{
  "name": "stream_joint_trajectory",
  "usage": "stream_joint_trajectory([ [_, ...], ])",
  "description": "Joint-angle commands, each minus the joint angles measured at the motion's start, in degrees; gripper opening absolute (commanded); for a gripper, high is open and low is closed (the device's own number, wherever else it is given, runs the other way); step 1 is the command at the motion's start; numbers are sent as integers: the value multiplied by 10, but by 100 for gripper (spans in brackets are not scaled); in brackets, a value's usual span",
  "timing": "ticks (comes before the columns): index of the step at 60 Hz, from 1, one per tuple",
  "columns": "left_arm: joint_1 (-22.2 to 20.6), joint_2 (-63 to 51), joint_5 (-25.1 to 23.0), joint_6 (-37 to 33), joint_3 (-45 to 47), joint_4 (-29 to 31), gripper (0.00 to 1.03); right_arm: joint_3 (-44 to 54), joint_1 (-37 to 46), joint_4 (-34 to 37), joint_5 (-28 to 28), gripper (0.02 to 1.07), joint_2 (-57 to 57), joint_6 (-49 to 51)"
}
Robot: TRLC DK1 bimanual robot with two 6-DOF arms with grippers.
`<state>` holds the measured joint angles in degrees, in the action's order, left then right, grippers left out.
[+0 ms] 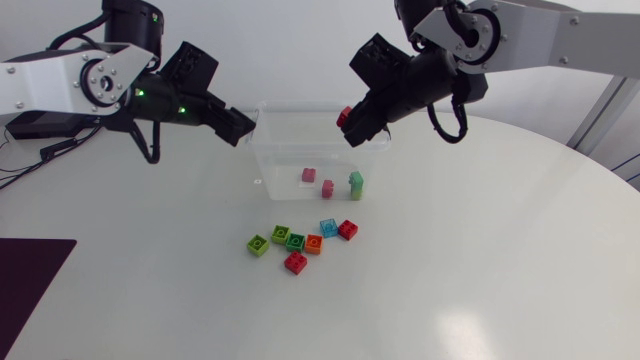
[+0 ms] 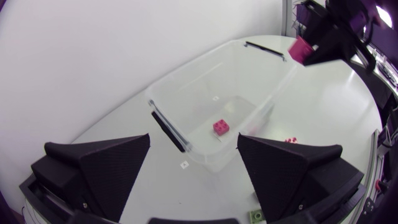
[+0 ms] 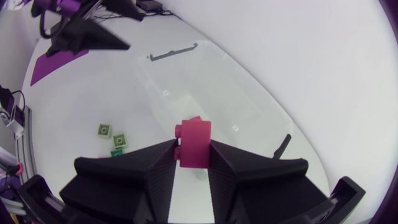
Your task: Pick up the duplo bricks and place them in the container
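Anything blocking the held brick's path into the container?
Nothing visible. The right pincer is shut on the pink brick above a corner of the container, which is open-topped with no lid on it. The left pincer is open at the opposite end, away from the brick.

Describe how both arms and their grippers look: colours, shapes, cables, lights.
The left arm and right arm have silver-white links with round black joints. The left gripper and right gripper are matte black with broad wedge-shaped fingers. A black cable loop hangs at the right wrist, another at the left, where small green lights glow.
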<state>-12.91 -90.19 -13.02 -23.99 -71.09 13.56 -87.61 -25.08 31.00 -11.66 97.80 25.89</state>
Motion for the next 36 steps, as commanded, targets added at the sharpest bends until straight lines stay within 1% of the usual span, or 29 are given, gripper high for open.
stream_joint_trajectory([
  [1,1,38,-7,-44,71,15,99,-33,10,-11,0,15,37,-28],
  [5,-4,60,-10,-74,109,31,99,-55,15,-22,1,15,58,-37],
  [8,-8,67,-18,-91,123,52,99,-70,20,-28,3,16,74,-44],
  [12,-15,70,-24,-109,147,66,99,-88,25,-34,4,16,92,-51],
  [20,-36,62,-24,-123,183,69,99,-147,31,-38,30,17,152,-60],
  [22,-43,55,-24,-120,184,72,99,-158,32,-41,37,19,165,-64],
  [23,-44,53,-23,-120,185,72,99,-165,33,-42,41,23,172,-69],
  [24,-49,44,-22,-118,184,75,99,-174,35,-43,45,29,181,-73],
  [26,-55,31,-18,-110,182,79,99,-192,35,-41,54,46,199,-76],
  [28,-60,12,-15,-102,177,87,99,-204,35,-38,62,66,210,-80],
  [29,-60,5,-13,-101,174,88,99,-209,35,-38,71,79,216,-84],
  [30,-63,-2,-11,-95,172,91,99,-211,35,-38,75,83,217,-86],
  [31,-65,-9,-8,-89,169,92,99,-214,32,-38,83,98,219,-88],
  [32,-66,-13,-5,-86,169,91,99,-214,31,-38,83,101,219,-89],
  [33,-69,-19,4,-80,168,91,99,-214,30,-38,84,103,217,-91],
  [36,-71,-31,12,-69,162,91,99,-210,30,-38,88,103,209,-97],
])
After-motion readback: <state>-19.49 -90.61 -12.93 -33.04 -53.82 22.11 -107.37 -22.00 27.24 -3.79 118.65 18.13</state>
